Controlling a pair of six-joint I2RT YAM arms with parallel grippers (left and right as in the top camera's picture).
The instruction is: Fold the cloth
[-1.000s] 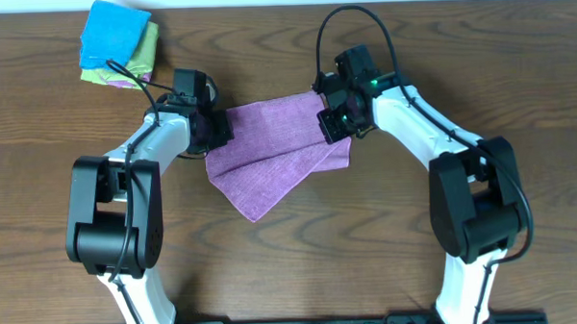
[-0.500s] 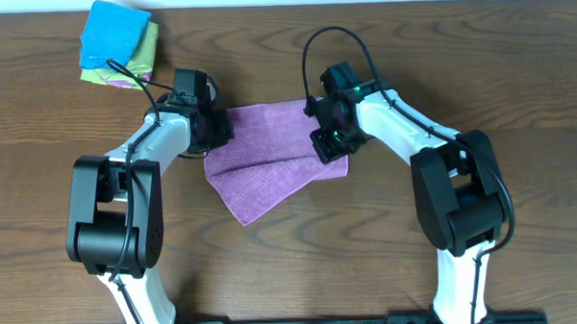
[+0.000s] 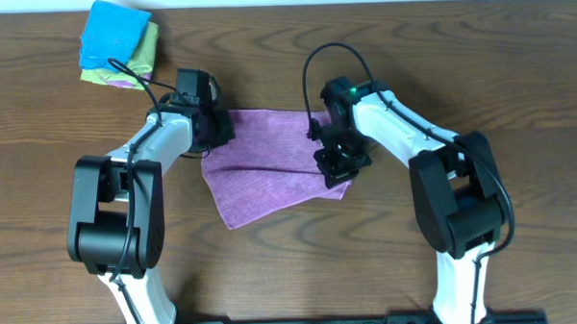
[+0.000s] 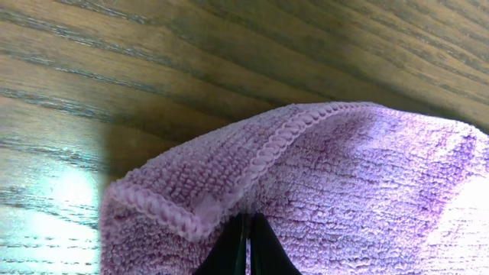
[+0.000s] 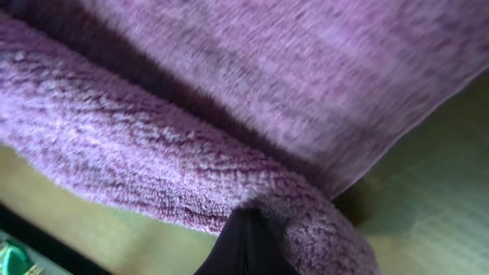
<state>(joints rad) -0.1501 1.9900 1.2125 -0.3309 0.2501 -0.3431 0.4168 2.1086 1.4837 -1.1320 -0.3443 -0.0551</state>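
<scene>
A purple cloth (image 3: 265, 168) lies partly folded on the wooden table between the two arms. My left gripper (image 3: 213, 129) is shut on the cloth's back left corner; the left wrist view shows its fingers (image 4: 247, 229) pinching the hemmed edge (image 4: 252, 160). My right gripper (image 3: 333, 167) is shut on the cloth's right edge and holds it over the cloth's front right part. In the right wrist view the fingers (image 5: 244, 233) grip a thick fold of purple cloth (image 5: 153, 160).
A stack of folded cloths, blue (image 3: 114, 31) on top of green and pink, sits at the back left of the table. Both arm bases stand at the front edge.
My right gripper has carried the cloth's right edge forward, from the back right corner to the front right. The cloth's right part has shifted forward. The left gripper has stayed put.
</scene>
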